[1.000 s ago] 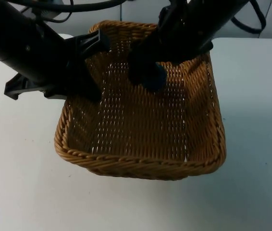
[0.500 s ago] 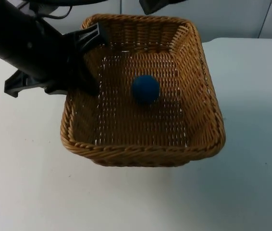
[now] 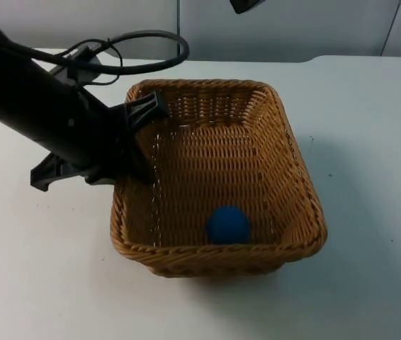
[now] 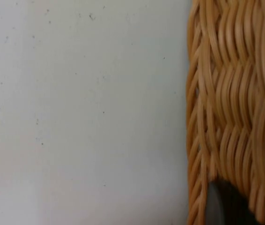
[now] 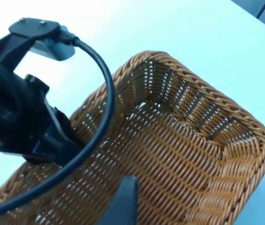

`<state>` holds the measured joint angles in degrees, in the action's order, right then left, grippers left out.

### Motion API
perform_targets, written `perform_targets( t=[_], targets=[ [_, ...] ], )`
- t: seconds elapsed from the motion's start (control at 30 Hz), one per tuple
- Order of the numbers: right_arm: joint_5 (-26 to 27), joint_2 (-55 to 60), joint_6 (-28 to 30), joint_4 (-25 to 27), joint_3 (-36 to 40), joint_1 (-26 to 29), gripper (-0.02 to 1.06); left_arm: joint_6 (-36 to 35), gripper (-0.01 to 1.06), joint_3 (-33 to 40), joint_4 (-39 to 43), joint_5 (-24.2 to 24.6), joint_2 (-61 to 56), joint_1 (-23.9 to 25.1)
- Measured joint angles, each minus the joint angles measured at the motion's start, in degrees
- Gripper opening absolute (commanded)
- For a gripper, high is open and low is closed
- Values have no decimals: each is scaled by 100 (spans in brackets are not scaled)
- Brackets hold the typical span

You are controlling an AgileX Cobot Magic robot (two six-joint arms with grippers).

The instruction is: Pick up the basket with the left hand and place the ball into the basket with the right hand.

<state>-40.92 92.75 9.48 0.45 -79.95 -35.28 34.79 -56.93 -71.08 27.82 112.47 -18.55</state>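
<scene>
The woven tan basket (image 3: 257, 120) is in the middle of the top view. My left gripper (image 3: 135, 147) is shut on its left wall, one finger inside and one outside. That wall (image 4: 231, 93) runs close past the left wrist camera, with a dark fingertip (image 4: 219, 208) against it. The blue ball (image 3: 227, 224) lies inside the basket against the near wall. My right gripper (image 3: 246, 5) is drawn back high above the far end of the basket. The right wrist view looks down into the basket (image 5: 188, 154) and onto my left arm (image 5: 20, 117).
White table top (image 3: 370, 142) lies all around the basket. The grey partition wall (image 3: 292, 28) closes off the far side. A shadow falls on the table under the basket's near right corner.
The right arm has pulled up and out of the basket, leaving the ball inside. The basket has sunk away from the camera, and the ball rolled from the middle to the near wall.
</scene>
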Motion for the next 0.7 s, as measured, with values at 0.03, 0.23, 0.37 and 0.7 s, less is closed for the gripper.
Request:
perform_targets(
  t=[0.03,0.23,0.37,0.7],
  targets=[
    [1,0,0,0,0,0,85,179,0,0,-188,-10,61,0],
    [-11,-9,0,-9,0,0,85,532,0,-330,-457,83,442,0],
    [-11,-9,0,-9,0,0,85,573,0,-520,-468,96,616,0],
    [-11,-9,0,-45,0,0,85,719,0,-880,-564,51,1085,-300]
  ],
)
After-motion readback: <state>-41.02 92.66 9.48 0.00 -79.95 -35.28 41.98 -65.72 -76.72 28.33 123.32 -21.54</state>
